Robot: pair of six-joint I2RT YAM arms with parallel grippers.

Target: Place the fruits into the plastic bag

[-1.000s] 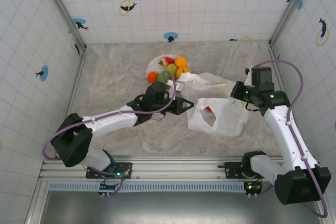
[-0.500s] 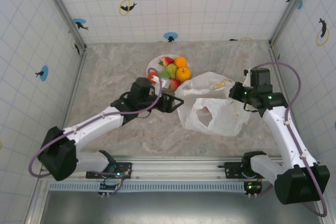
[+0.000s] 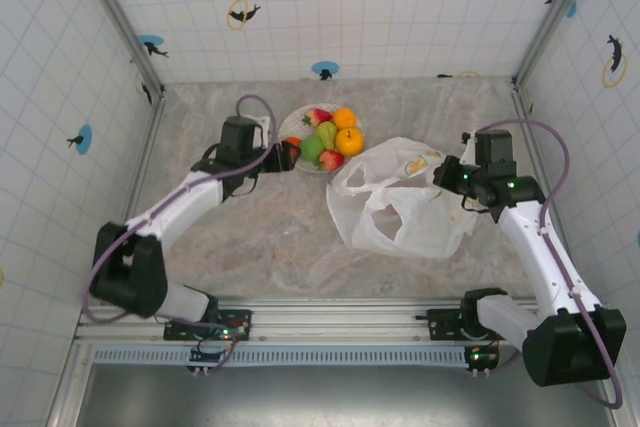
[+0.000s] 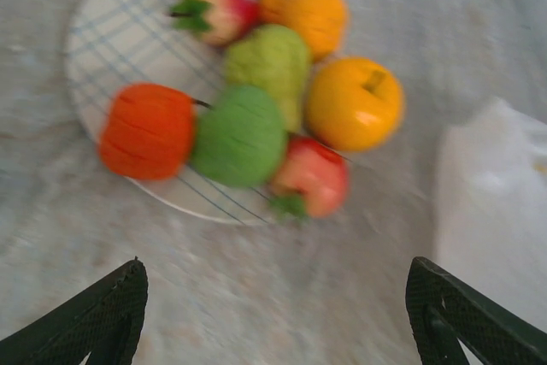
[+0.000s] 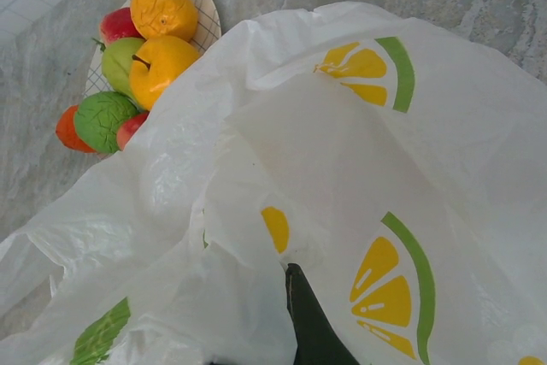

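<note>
Several toy fruits lie together on the white grid plate (image 4: 102, 32): a strawberry (image 4: 214, 8), two oranges (image 4: 355, 102), a green pear (image 4: 273, 57), a green apple (image 4: 238, 134), an orange-red fruit (image 4: 147, 130) and a red one (image 4: 312, 177). My left gripper (image 3: 285, 154) hovers at the plate's left edge, open and holding nothing; its fingers (image 4: 102, 314) frame bare table short of the plate. The plastic bag (image 3: 400, 202) lies crumpled to the right of the plate. My right gripper (image 5: 295, 284) is shut on a fold of the plastic bag (image 5: 410, 151).
The plate (image 3: 295, 122) sits at the back middle of the marble table, its right edge a little short of the bag. Tiled walls with metal corner posts (image 3: 150, 77) close the space at the left, back and right. Bare tabletop (image 3: 250, 237) stretches in front of the plate.
My left gripper has opened and swung back from the bag's mouth to the plate's left side. The bag has spread leftward. The right gripper stayed shut on the bag.
</note>
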